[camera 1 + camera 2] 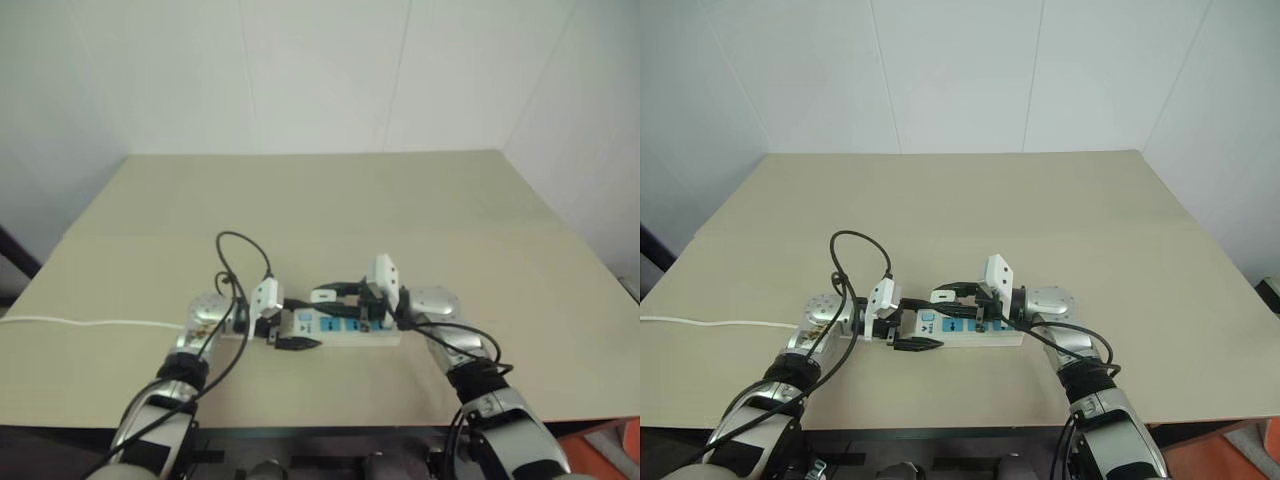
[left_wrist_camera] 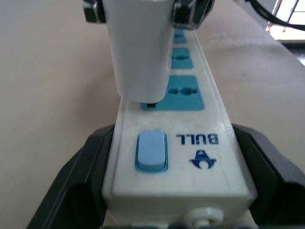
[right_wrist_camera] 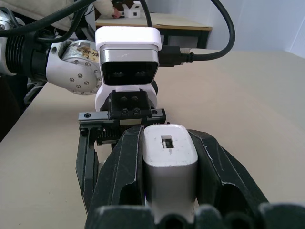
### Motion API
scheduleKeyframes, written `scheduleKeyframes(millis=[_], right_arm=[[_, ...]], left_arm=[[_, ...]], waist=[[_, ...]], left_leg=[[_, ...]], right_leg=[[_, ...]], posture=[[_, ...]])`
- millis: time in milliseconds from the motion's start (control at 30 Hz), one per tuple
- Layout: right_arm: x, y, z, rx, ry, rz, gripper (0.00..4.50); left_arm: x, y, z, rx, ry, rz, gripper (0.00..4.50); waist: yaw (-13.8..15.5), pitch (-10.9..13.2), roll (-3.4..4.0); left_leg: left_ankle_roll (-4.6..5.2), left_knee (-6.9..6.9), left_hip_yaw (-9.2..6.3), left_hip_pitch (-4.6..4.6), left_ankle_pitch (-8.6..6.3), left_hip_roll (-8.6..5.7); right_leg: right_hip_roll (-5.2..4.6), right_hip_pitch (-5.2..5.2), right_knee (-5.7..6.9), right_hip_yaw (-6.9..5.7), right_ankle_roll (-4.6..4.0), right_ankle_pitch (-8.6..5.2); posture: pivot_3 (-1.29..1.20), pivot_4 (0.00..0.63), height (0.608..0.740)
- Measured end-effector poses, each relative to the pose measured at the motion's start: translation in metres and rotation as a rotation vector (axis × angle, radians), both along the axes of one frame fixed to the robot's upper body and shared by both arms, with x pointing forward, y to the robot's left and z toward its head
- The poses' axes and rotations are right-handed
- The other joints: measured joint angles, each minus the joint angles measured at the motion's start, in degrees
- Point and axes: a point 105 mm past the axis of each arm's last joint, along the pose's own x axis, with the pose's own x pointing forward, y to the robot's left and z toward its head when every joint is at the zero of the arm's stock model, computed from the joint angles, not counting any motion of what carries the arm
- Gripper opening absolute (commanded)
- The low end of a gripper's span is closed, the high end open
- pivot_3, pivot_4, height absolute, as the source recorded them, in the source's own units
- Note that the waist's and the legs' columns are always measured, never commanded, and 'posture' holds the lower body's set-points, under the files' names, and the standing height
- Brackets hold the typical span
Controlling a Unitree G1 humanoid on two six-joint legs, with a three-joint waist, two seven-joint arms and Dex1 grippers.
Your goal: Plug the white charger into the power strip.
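White charger (image 3: 169,164) clamped in right gripper (image 3: 167,191), poised just above power strip (image 2: 186,157) pinched endwise by left gripper (image 2: 167,191); insertion pending.

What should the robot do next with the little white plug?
Probably press it straight down. The right hand holds the white charger over the first blue socket of the power strip, its prongs just at the holes, not fully seated. The left hand clamps the strip's switch end.
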Motion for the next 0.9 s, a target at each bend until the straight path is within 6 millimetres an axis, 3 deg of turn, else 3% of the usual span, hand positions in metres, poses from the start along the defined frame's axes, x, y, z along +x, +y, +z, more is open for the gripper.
scheduleKeyframes(millis=[900], right_arm=[[0.0040, -0.0056, -0.0006, 0.038, 0.040, 0.022, 1.16]], left_arm=[[-0.0009, -0.0002, 0.0001, 0.003, 0.003, 0.009, 3.29]], waist=[[0.05, -0.05, -0.08]], left_leg=[[0.00, -0.01, 0.00, 0.01, 0.00, 0.01]], right_leg=[[0.00, 0.01, 0.00, 0.01, 0.00, 0.00]], posture=[[0.00, 0.150, 0.740]])
